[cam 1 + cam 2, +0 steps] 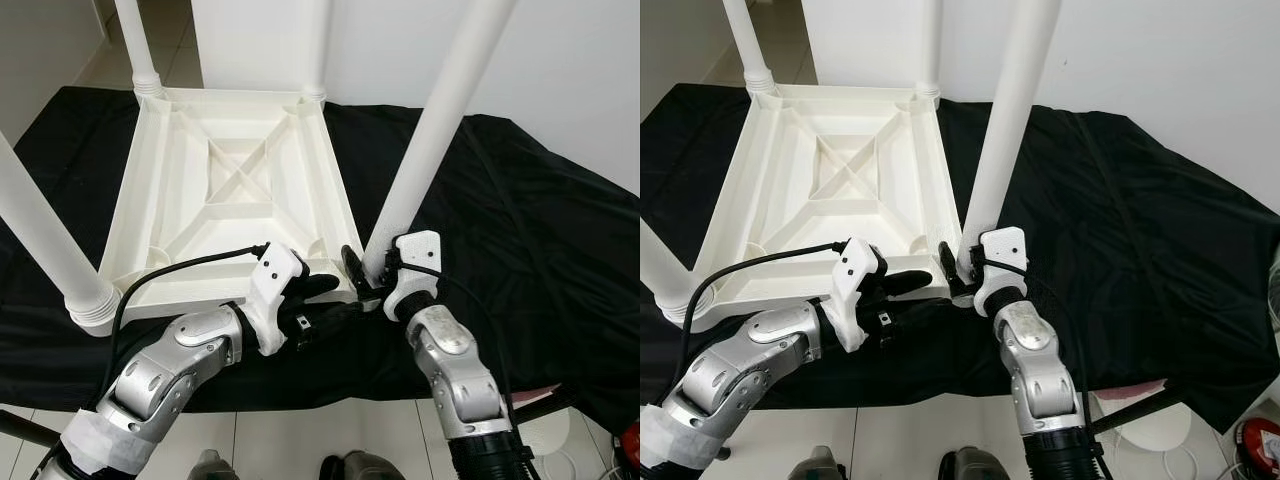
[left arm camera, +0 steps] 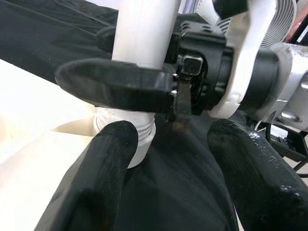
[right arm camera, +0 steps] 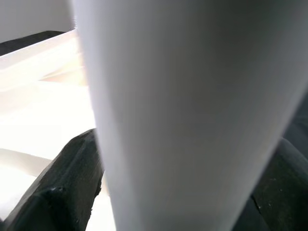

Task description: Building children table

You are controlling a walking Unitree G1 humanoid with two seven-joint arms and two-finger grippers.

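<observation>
While the black cloth lies rumpled beneath it, the white plastic tabletop rests upside down, ribbed underside up. At its near right corner stands a smooth round table leg — the right gripper, forearm raised, is open around its base. Just left, the left gripper reaches in sideways, fingers parted, holding nothing.
</observation>
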